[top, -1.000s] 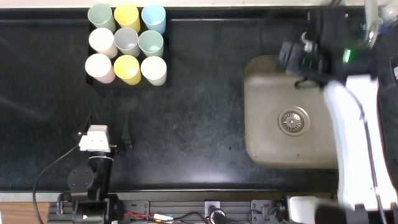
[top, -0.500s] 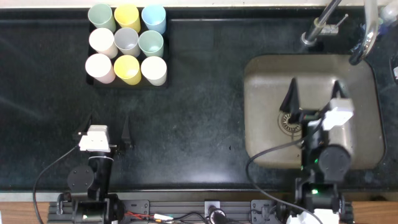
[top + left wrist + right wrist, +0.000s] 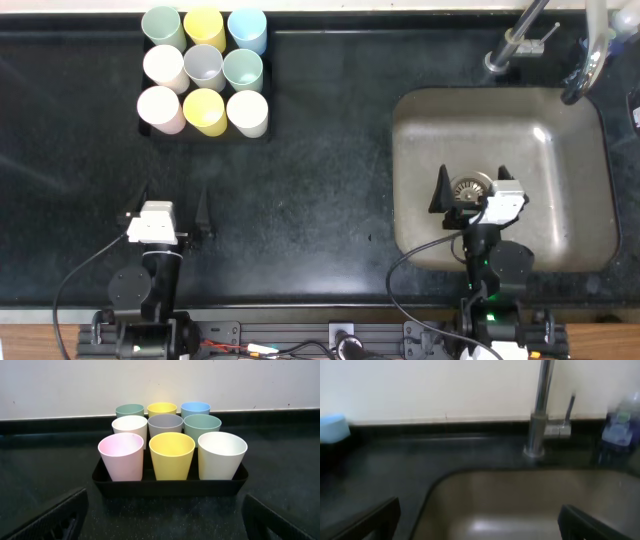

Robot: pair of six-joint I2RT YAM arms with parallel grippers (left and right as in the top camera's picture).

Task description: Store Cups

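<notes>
- Sitting upright in a black tray at the back left of the counter: nine cups, three rows of three
- left gripper low on the counter, facing the tray, well apart from it, fingers spread, holding nothing
- right gripper over the sink, fingers apart, empty
- tap behind the sink

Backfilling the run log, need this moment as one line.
cups: nine upright in tray | left gripper: open, empty, short of tray | right gripper: open, empty, over sink
</notes>
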